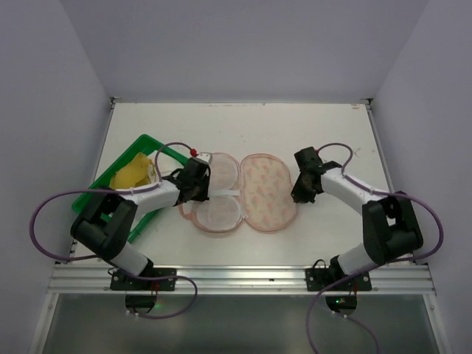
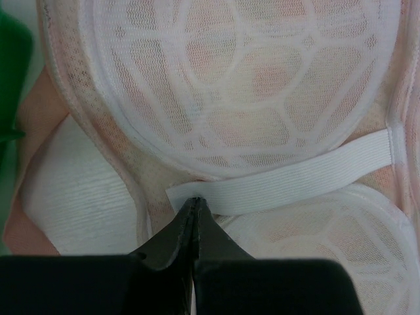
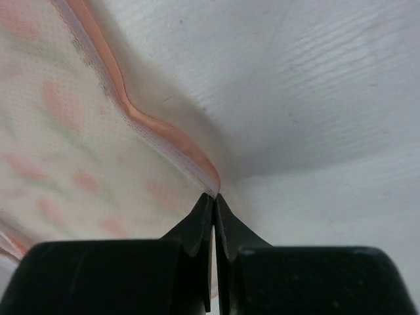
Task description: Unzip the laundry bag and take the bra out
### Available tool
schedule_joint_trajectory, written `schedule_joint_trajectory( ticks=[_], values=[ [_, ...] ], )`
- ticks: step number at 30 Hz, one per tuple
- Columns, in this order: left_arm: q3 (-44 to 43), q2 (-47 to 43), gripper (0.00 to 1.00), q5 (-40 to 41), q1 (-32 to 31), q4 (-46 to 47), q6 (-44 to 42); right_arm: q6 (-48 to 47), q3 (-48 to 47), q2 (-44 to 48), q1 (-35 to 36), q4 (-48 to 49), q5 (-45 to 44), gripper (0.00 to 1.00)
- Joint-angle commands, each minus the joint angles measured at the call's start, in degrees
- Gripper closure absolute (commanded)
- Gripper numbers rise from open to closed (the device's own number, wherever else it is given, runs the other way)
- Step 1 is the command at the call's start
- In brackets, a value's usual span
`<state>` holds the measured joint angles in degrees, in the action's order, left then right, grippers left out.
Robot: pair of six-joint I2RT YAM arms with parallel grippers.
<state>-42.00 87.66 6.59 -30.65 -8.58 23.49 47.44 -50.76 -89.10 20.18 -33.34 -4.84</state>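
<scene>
Laundry bag (image 1: 269, 192): lies unzipped and spread flat at the middle of the table (image 1: 310, 133), its 2 halves side by side. The left half shows its white mesh lining, and the right half shows cream-peach fabric with a pink print.
Bra (image 1: 133, 173): out of the bag, a mustard-yellow heap in the green tray (image 1: 166, 147) at the table's left side, just beside the bag's left half.
Left gripper (image 1: 198, 186): over the left half of the bag, fingers clenched tight with no gap between them. The tips sit at the end of the elastic band (image 2: 295, 177); the wrist view does not show whether the band is caught between them.
Elastic band: white and flat, crossing the narrow waist of the left half between the 2 mesh cups (image 2: 243, 79).
Right gripper (image 1: 301, 193): at the right rim of the printed half, jaws clamped together. The pink zip edging (image 3: 157, 128) runs straight into the fingertips, so it is grasping the bag by its edge.
Table: white, with bare surface right of the pinched edge in the right wrist view.
</scene>
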Motion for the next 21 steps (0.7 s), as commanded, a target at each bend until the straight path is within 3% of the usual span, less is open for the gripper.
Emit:
schedule_joint_trajectory(
  ticks=[1, 7, 12, 17, 21],
  values=[
    [-5.44, 3.65, 1.00, -4.11, -2.82, 3.83, 2.35, -3.93, -3.11, 8.83, -1.20, -5.06, -9.81, 1.00],
    [-13.61, 10.95, 1.00, -11.50, -7.57, 7.52, 7.54, -11.39, -8.12, 18.42, -1.38, -9.11, -13.44, 1.00],
    [-18.29, 14.55, 1.00, -13.62, -10.83, 12.08, 10.87, -16.50, -11.55, 22.65, -1.20, -5.26, -0.46, 1.00],
    [-16.63, 13.16, 1.00, -14.85, -11.09, 14.99, 13.25, -13.61, -11.20, 19.85, 0.82, 0.38, 13.26, 1.00],
    [-14.35, 7.10, 0.92, -8.38, -10.83, 11.49, 12.29, -10.97, -10.85, 15.46, 3.63, 5.03, 19.77, 1.00]
  ],
)
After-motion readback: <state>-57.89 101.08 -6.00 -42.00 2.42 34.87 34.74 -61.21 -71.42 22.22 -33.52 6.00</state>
